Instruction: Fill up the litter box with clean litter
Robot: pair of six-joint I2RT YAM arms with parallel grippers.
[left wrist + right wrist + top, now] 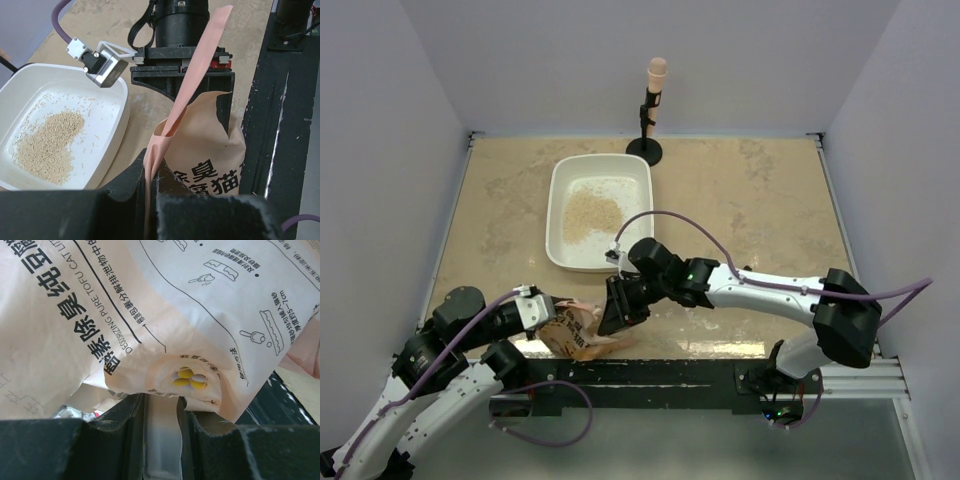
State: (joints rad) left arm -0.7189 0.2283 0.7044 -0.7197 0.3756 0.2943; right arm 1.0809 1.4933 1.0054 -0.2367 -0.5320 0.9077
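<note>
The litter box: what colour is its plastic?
The litter box is white; the left wrist view shows it best.

**Box behind, bag in front**

On the table (760,200), the box (557,215) lies at 11 o'clock, litter (590,215) in it. A stand (649,112) is behind it at its 1 o'clock. The bag (572,336) is at 7 o'clock, left gripper (548,314) at its 9, right gripper (616,312) at its 3.

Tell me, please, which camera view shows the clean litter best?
The left wrist view: the clean litter is close enough there to show single granules. The top external view shows the whole pile, but small. The right wrist view shows only the bag.
</note>
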